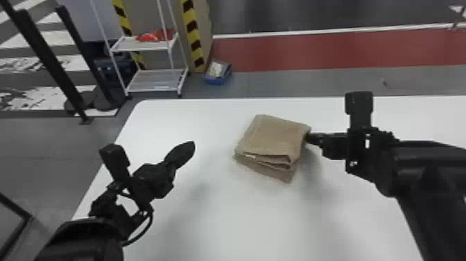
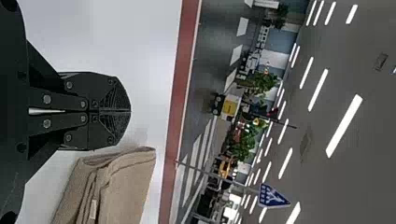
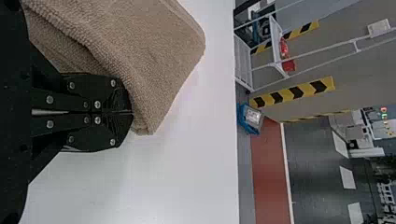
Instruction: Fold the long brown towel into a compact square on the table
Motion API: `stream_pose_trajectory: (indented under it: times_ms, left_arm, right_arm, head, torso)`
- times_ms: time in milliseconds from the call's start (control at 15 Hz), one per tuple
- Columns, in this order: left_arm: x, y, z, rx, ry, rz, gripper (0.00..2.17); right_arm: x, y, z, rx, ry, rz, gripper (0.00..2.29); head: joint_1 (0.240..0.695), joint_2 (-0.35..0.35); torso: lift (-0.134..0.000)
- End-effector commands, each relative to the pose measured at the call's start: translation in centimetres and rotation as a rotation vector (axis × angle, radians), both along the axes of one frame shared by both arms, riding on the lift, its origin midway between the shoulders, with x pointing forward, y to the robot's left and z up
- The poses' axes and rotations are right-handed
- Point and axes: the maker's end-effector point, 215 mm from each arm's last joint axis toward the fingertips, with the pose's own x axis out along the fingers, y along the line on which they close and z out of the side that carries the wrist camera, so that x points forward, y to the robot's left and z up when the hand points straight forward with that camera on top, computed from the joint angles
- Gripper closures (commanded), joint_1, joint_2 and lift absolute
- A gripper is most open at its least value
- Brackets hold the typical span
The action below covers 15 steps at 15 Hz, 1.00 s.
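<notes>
One brown towel (image 1: 274,137) lies folded in layers on the white bench (image 1: 215,222). To its left, well apart from it, the left gripper (image 1: 191,143) has its fingers pressed together. The right gripper (image 1: 308,137), fingers also pressed together, touches the towel's right side.

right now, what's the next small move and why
I'd probably ease the right gripper away to the right: its fingers are shut beside the towel, which already lies folded into a compact stack, so pushing might skew its layers.
</notes>
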Motion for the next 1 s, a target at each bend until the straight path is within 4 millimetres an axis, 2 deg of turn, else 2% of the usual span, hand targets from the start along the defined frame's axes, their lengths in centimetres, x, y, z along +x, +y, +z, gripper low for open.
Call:
stream_pose_trajectory:
  times_ms: [0, 67, 133, 333, 467, 667, 733, 800, 933]
  left_arm:
    - [-0.1, -0.8, -0.3, 0.002, 0.006, -0.013, 1.28]
    - [0.1, -1.0, -0.4, 0.003, 0.006, -0.015, 1.28]
    - [0.3, -1.3, -0.5, 0.004, 0.004, -0.018, 1.28]
    - [1.1, -1.8, -0.6, 0.024, -0.039, -0.018, 1.28]
    - [2.1, -2.6, -1.7, 0.04, -0.047, -0.025, 1.28]
    - [2.9, -5.4, -3.2, 0.076, -0.047, -0.068, 1.28]
    - [3.2, -5.8, -3.8, 0.088, -0.04, -0.076, 1.28]
    - [3.7, -6.3, -4.0, 0.098, -0.051, -0.078, 1.28]
    - [4.1, -7.1, -4.5, 0.129, -0.05, -0.084, 1.28]
  right_arm:
    - [0.8, 0.4, -0.2, 0.01, 0.005, 0.01, 1.95]
    - [-0.4, 0.1, -1.1, 0.032, 0.023, 0.006, 1.95]
    - [-1.5, -0.7, -1.1, 0.059, 0.024, 0.001, 1.95]
    - [-5.8, -6.7, 0.0, 0.158, 0.009, -0.075, 1.95]
    - [-8.9, -12.1, 0.9, 0.251, -0.013, -0.145, 1.95]
    - [-13.3, -18.1, 2.0, 0.398, -0.049, -0.238, 1.95]
    - [-14.3, -19.5, 2.0, 0.438, -0.051, -0.263, 1.95]
    - [-14.9, -20.2, 3.0, 0.452, -0.071, -0.267, 1.95]
    - [-16.2, -20.8, 3.4, 0.462, -0.068, -0.265, 1.95]
  head:
    - [0.695, 0.134]
    - [0.695, 0.132]
    - [0.695, 0.131]
    - [0.695, 0.118]
    - [0.695, 0.074]
    - [0.695, -0.002]
    - [0.695, -0.024]
    - [0.695, -0.073]
    - [0.695, -0.11]
  torso:
    - [-0.123]
    - [-0.123]
    - [-0.123]
    - [-0.123]
    - [-0.123]
    - [-0.123]
    - [-0.123]
    - [-0.123]
    - [-0.123]
